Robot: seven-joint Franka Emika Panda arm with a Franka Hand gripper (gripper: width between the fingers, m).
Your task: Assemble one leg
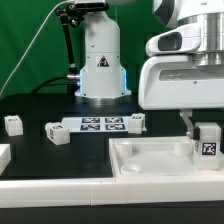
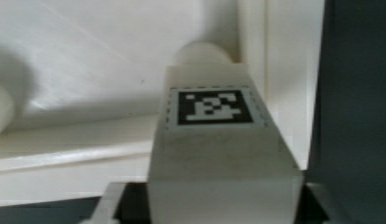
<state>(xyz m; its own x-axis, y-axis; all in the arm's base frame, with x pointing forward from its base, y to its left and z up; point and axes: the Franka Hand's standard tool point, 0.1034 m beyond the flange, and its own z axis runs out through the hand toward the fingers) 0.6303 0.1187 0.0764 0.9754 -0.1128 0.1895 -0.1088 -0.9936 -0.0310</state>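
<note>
Tool [image 1: 205,138] clamping smooth white rectangular leg [image 1: 207,146], square black-and-white tag

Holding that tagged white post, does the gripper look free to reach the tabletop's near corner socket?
Probably yes: the gripper holds the small white tagged leg at the large white tabletop's corner, though whether it has touched the socket yet cannot be told.

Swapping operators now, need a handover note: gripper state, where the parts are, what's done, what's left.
Gripper: shut on the leg, held upright at the exterior view's right, at the near right corner of the tabletop.
In the wrist view the leg shows its tag, close to the tabletop's rim.
Loose legs: three more on the black table, at and, around the marker board.
Done: one leg picked up and carried to the tabletop.
Left: seat it in the corner socket; whether it has touched yet cannot be told.
</note>
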